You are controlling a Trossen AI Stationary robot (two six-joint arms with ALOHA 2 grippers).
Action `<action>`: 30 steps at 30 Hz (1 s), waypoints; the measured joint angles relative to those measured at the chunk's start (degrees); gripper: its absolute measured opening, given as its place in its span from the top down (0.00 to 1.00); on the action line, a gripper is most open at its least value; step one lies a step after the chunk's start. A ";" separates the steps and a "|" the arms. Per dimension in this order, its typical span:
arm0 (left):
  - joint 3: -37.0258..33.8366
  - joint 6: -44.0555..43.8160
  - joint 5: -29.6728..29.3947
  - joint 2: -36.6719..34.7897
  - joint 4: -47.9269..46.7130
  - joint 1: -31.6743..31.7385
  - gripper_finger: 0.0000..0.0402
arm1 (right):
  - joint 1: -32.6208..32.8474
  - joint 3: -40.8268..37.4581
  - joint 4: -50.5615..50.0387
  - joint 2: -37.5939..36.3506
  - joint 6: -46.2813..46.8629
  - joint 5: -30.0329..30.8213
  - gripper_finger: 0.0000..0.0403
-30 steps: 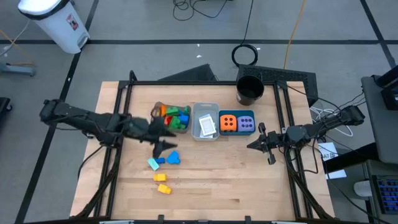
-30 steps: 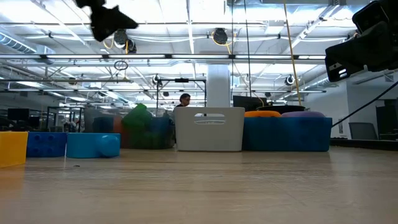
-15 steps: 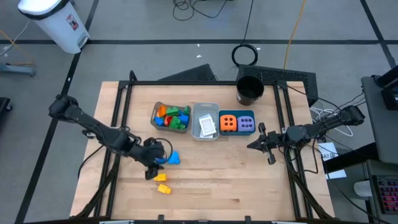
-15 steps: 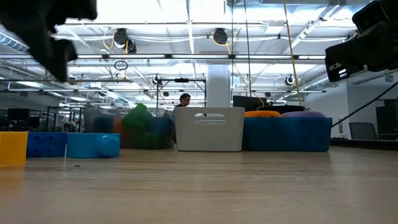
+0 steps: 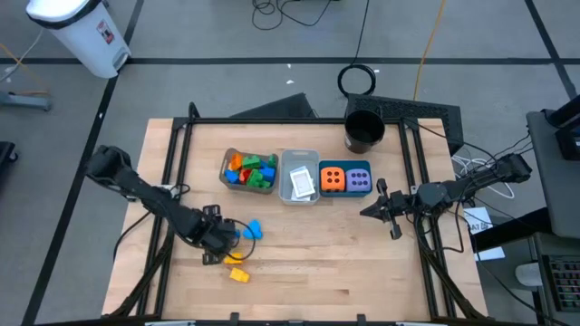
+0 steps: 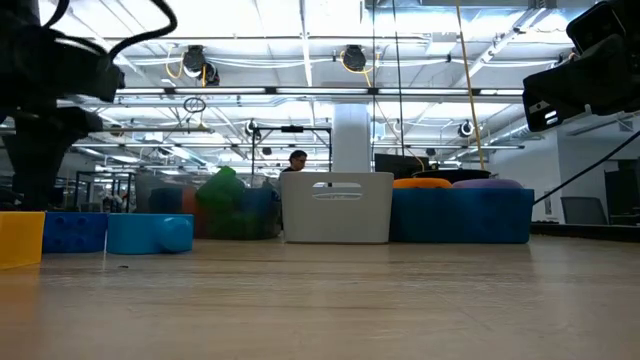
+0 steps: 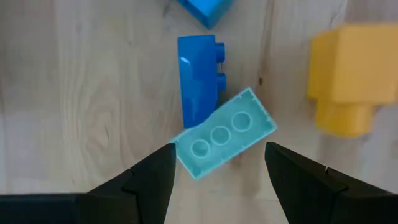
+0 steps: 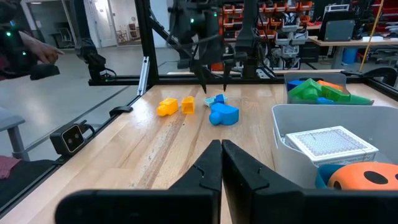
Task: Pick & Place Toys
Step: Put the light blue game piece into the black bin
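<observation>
Loose toys lie on the wood near the table's front left. A teal brick [image 7: 225,132] leans on a blue brick [image 7: 200,79], with another blue piece [image 5: 252,230] farther back and two yellow bricks [image 5: 236,266] nearer the front edge. My left gripper [image 7: 219,152] points straight down just above the teal brick. It is open, with one finger on each side of the brick and touching nothing. My right gripper [image 5: 370,211] waits at the table's right, level and shut, holding nothing.
Three bins stand in a row at the table's middle back: a clear bin [image 5: 226,163] with several bricks, a grey bin [image 5: 299,157] with a white card, and a teal bin [image 5: 345,164] with an orange and a purple dotted cube. A black cup [image 5: 364,132] stands behind them.
My left gripper has gone from beside the clear bin toward the table's near edge and down. It has tipped from slanting to pointing straight down over the teal brick. Its fingers have stayed open. The bricks have not moved.
</observation>
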 joint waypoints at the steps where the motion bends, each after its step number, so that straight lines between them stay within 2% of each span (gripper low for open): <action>1: 0.00 1.97 -0.03 0.94 0.03 -0.14 0.36 | -0.01 0.00 0.00 -0.01 0.01 0.00 0.99; 10: 0.00 11.79 -0.54 6.75 0.10 -0.04 0.36 | -0.01 0.00 0.00 -0.01 0.00 0.00 0.99; 17: 0.00 12.22 -7.01 7.76 2.60 -0.02 0.36 | -0.02 0.00 0.00 0.00 0.00 0.00 0.99; 23: 0.00 12.58 -7.05 7.76 7.61 0.07 0.36 | 0.00 0.00 0.00 -0.02 0.00 0.00 0.99; 30: -0.59 10.18 -6.32 7.76 7.70 0.88 0.36 | -0.01 0.00 0.00 -0.01 0.00 0.00 0.99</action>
